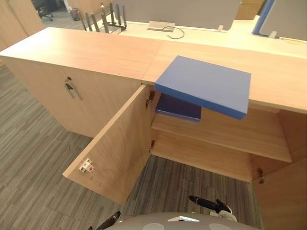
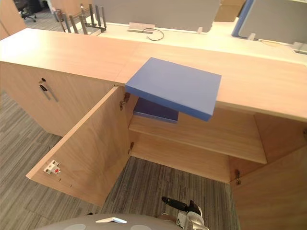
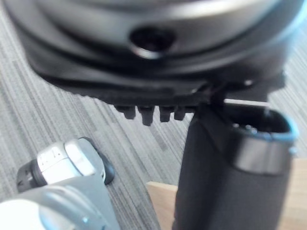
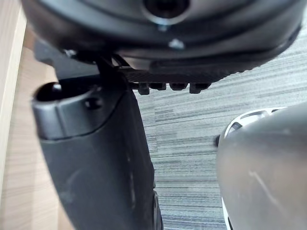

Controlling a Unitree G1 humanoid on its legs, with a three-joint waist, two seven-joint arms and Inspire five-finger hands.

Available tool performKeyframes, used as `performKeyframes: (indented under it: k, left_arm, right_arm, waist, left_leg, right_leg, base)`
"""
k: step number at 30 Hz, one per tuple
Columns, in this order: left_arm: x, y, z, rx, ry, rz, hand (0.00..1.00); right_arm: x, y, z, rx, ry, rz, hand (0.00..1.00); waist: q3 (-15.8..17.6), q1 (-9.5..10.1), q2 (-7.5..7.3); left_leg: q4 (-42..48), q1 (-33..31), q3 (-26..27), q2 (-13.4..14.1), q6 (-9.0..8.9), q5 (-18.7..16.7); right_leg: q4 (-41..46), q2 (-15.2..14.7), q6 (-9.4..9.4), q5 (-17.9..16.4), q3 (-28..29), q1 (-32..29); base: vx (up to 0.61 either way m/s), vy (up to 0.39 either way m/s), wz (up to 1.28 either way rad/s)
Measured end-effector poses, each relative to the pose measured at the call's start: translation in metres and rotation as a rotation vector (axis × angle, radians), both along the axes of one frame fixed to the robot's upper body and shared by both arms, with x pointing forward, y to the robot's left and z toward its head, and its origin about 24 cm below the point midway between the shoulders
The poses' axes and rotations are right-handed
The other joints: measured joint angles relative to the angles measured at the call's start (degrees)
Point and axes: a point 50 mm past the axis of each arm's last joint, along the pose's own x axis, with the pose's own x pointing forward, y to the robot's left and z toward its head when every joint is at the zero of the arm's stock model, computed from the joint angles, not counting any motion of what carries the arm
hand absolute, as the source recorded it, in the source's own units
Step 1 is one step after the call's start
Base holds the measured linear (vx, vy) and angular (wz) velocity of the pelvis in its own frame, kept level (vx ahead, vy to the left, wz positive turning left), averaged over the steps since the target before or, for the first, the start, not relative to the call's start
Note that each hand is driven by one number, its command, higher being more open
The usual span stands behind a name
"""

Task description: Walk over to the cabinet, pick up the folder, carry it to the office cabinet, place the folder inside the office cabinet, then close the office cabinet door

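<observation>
A light blue folder (image 1: pixel 204 84) lies tilted on the cabinet top (image 1: pixel 86 50), its front edge jutting out over the open compartment. Below it a darker blue folder (image 1: pixel 178 108) lies flat on the upper shelf (image 1: pixel 230 134) inside, at the left end. The cabinet door (image 1: pixel 115 143) on the left stands swung wide open toward me. My left hand (image 1: pixel 109 220) and right hand (image 1: pixel 211 205) hang low near my body, far below the folders. Both hold nothing, with fingers relaxed, as the left wrist view (image 3: pixel 230 182) and the right wrist view (image 4: pixel 96 163) show.
A second open door (image 1: pixel 283 196) stands at the right. A closed cabinet with a metal handle (image 1: pixel 72 88) adjoins on the left. Behind the cabinet top runs a white desk with a black file rack (image 1: pixel 105 19). Grey striped carpet covers the floor.
</observation>
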Motion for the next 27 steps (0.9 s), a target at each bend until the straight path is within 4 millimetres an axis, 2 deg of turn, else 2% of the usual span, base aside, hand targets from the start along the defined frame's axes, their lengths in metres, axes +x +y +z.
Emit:
performKeyframes:
  k: [5,7,9,11,14,16,17,18,20,21,23,24,27]
  left_arm:
    - [0.002,0.002,0.0,0.001,-0.003,-0.026,1.0]
    - [0.004,0.007,0.001,0.013,-0.004,-0.043,1.0]
    - [0.005,0.009,0.002,0.02,-0.007,-0.05,1.0]
    - [0.002,0.005,0.001,0.007,0.002,-0.048,1.0]
    - [-0.005,0.001,0.0,-0.012,0.028,-0.053,1.0]
    - [-0.003,0.0,0.0,-0.019,0.022,-0.055,1.0]
    - [-0.003,-0.003,-0.001,-0.027,0.019,-0.054,1.0]
    - [-0.002,-0.004,-0.001,-0.031,0.016,-0.054,1.0]
    - [-0.004,-0.009,-0.002,-0.047,0.017,-0.053,1.0]
    - [-0.006,-0.012,-0.002,-0.06,0.02,-0.049,1.0]
    - [-0.008,-0.011,-0.002,-0.061,0.019,-0.05,1.0]
    - [-0.006,-0.008,-0.001,-0.053,0.011,-0.052,1.0]
    - [-0.005,-0.007,-0.001,-0.049,0.009,-0.051,1.0]
  right_arm:
    - [-0.004,0.0,-0.001,-0.001,0.012,-0.011,1.0]
    - [-0.005,0.004,-0.002,0.013,0.016,-0.017,1.0]
    - [-0.005,0.007,-0.002,0.022,0.014,-0.027,1.0]
    - [-0.007,0.003,-0.002,0.019,0.014,-0.05,1.0]
    - [-0.008,0.0,-0.002,0.01,0.016,-0.057,1.0]
    - [-0.007,-0.003,-0.001,0.004,0.012,-0.057,1.0]
    - [-0.007,-0.005,-0.001,0.002,0.008,-0.065,1.0]
    - [-0.007,-0.006,-0.001,0.001,0.007,-0.075,1.0]
    - [-0.006,-0.009,0.0,-0.006,0.004,-0.078,1.0]
    - [-0.004,-0.009,0.001,-0.009,-0.006,-0.077,1.0]
    - [-0.004,-0.007,0.001,-0.004,-0.01,-0.071,1.0]
    - [-0.003,-0.004,0.001,0.002,-0.015,-0.074,1.0]
    - [-0.006,-0.003,0.001,-0.001,-0.022,-0.071,1.0]
  waist:
    - [0.11,-0.01,-0.32]
    - [0.27,0.05,-1.46]
    - [0.77,0.11,-1.96]
    - [2.04,1.29,-0.54]
    - [2.53,1.4,0.11]
    - [2.56,1.38,0.2]
    - [2.92,1.35,0.76]
    - [3.06,1.39,0.68]
    - [3.11,1.47,1.93]
    - [3.37,1.57,2.66]
    - [3.13,1.62,2.33]
    - [3.19,1.35,1.69]
    - [2.57,1.42,1.36]
  left_leg:
    - [4.36,-1.97,-0.87,-0.56,-0.14,0.08]
    - [11.51,-4.86,-0.03,-1.56,-0.17,0.05]
    - [18.5,-7.81,1.25,-1.89,-0.19,0.03]
    - [30.44,-11.72,6.79,0.63,-0.14,0.07]
    - [35.85,-12.65,8.48,2.0,0.5,1.6]
    - [36.91,-13.48,8.82,1.83,0.35,0.1]
    - [35.9,-14.14,9.5,0.94,0.0,-2.11]
    - [34.63,-14.08,9.78,0.37,0.03,-2.8]
    - [27.2,-13.81,11.03,-1.64,-0.04,-2.54]
    - [22.14,-12.14,12.37,-2.22,0.9,-2.39]
    - [13.57,-7.98,12.17,-4.0,2.09,-2.05]
    - [10.34,-6.92,12.53,-5.3,3.9,-0.59]
    - [6.1,-4.76,12.59,-7.35,5.02,0.97]
  right_leg:
    - [-3.44,0.51,-0.68,0.68,-1.04,3.2]
    - [-5.59,0.44,-0.47,1.07,-0.82,5.4]
    - [-6.75,0.46,-0.69,1.36,-0.73,6.62]
    - [-7.83,2.21,-1.16,1.56,0.88,8.11]
    - [-8.1,3.43,-1.43,0.99,2.76,9.6]
    - [-8.13,3.36,-1.95,0.63,3.34,9.37]
    - [-8.1,3.22,-1.91,0.65,3.88,8.94]
    - [-8.02,3.09,-1.8,0.71,4.18,8.84]
    - [-7.69,2.89,-1.29,0.96,5.67,7.67]
    - [-7.15,2.93,-0.64,1.04,6.95,7.14]
    - [-7.77,2.12,0.36,1.86,8.49,6.49]
    - [-8.1,0.99,0.74,2.42,8.55,6.48]
    - [-8.7,-0.77,0.98,2.56,8.42,6.74]
  base:
    - [0.08,-0.048,0.32]
    - [0.0,-0.05,0.19]
    - [-0.03,-0.028,0.04]
    - [-0.11,-0.003,-0.33]
    - [-0.08,0.007,-0.32]
    - [-0.05,0.043,-0.11]
    - [-0.04,0.086,-0.14]
    - [-0.04,0.136,-0.28]
    - [0.0,0.146,-0.4]
    - [0.06,0.161,-0.46]
    - [0.09,0.132,-0.34]
    - [0.12,0.121,-0.07]
    - [0.12,0.118,0.06]
